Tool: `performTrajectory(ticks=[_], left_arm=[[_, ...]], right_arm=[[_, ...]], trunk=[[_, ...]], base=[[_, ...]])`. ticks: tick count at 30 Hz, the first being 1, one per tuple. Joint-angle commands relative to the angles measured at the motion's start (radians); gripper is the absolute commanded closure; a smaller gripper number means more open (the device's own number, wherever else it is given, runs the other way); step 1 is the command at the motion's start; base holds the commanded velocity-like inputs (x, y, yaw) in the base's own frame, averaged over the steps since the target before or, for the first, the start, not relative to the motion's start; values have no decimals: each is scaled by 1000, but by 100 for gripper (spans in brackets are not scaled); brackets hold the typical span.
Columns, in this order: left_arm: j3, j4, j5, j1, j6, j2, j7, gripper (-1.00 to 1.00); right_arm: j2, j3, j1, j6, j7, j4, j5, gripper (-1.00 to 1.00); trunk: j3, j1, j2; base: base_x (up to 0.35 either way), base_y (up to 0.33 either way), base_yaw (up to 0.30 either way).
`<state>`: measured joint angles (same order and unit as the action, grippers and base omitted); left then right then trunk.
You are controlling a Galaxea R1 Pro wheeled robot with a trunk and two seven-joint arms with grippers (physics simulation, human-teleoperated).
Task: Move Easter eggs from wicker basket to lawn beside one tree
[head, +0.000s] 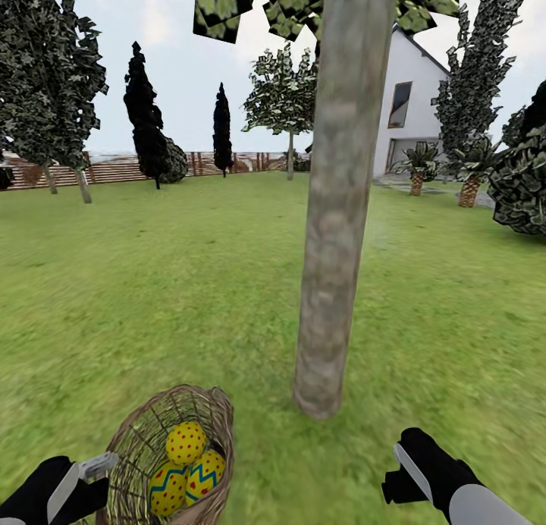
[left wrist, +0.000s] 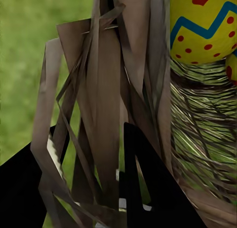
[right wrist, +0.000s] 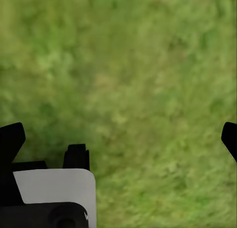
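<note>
The wicker basket (head: 144,441) sits at the bottom left on the lawn (head: 189,275), tilted, just left of the tree's grey-brown trunk (head: 334,244). Three yellow Easter eggs, two with teal zigzags, lie inside it: one on top (head: 186,441), one at the right (head: 206,476), one at the left (head: 167,488). My left gripper (head: 89,470) is at the basket's rim; in the left wrist view its black fingers (left wrist: 148,188) clamp wicker strands (left wrist: 106,104), with an egg (left wrist: 205,25) beyond. My right gripper (head: 409,464) hangs open over bare grass (right wrist: 128,79), right of the trunk.
A white house (head: 409,100) stands at the back right, with small palms (head: 417,168) and a dark bush (head: 523,183) before it. Dark cypresses (head: 144,123) and a fence (head: 114,168) line the far edge. Grass stretches wide on both sides of the trunk.
</note>
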<state>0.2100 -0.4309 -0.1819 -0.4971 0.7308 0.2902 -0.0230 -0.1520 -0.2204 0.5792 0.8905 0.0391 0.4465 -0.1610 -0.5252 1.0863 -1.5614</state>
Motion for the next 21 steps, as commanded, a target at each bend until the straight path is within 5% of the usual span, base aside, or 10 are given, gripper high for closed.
performTrajectory(ticks=[1, 21], left_arm=[[6, -2, -7, 0, 5, 0, -3, 100], [6, 0, -5, 0, 6, 0, -3, 100]], right_arm=[[-1, -8, 1, 4, 4, 1, -9, -100], [-1, -8, 1, 4, 4, 1, -9, -100]], trunk=[[-1, 0, -1], [-54, 65, -120]], base=[[21, 0, 0], [1, 0, 0]])
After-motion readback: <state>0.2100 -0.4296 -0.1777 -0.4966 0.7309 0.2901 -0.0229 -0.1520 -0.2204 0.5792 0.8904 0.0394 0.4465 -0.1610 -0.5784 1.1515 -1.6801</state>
